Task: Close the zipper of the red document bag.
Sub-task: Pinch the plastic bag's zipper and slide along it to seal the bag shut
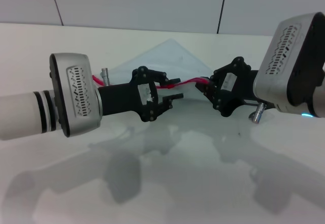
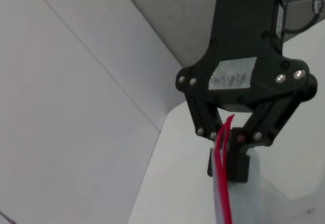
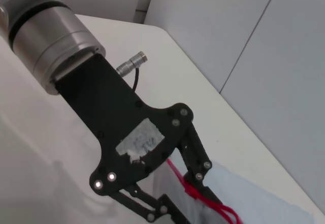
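Zipper (image 1: pixel 180 83) stretched between left gripper (image 1: pixel 175 88) and right gripper (image 1: pixel 207 86), arms level

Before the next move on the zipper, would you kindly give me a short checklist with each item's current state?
1. Right gripper pinching the zipper: ok, fingers closed on the red strip.
2. Left gripper gripping the zipper: not ok, fingers open, the strip passing between them.
3. Slider position along the zipper: cannot tell.
4. Zipper span between the grippers off the table: ok.
5. Red document bag unobstructed: ok, nothing rests on it.
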You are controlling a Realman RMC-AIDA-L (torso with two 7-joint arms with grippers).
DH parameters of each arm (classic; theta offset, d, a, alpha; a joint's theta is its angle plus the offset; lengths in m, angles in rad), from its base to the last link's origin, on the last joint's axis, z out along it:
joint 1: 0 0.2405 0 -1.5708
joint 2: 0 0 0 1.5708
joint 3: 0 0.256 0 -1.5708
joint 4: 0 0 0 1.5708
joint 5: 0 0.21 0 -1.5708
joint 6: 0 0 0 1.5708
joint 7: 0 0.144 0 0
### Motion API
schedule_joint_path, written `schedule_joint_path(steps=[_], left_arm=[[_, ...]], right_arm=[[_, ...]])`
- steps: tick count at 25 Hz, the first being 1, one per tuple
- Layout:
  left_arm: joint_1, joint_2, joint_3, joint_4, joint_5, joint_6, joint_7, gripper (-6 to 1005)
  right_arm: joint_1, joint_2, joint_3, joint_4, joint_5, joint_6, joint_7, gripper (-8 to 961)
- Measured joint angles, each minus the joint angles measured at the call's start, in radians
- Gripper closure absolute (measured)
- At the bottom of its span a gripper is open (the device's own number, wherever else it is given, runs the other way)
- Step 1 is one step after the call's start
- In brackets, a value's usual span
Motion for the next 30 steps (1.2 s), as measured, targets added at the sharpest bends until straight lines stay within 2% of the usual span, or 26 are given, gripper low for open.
schedule_joint_path(steps=[9,19,30], left_arm=[[0.037,-0.003,0.001,0.059,-0.002,0.005,-0.010,790],[0.038,-0.006,0.001,0.063,-0.006,0.007,-0.014,871],[0.037,-0.006,0.002,0.066,-0.015,0.002,-0.011,907]], right_arm=[[0.003,0.000,0.005,0.003,0.000,0.000,0.000,871],[0.004,0.000,0.009,0.003,0.000,0.000,0.000,864],[0.004,0.000,0.010,0.003,0.000,0.000,0.000,857]])
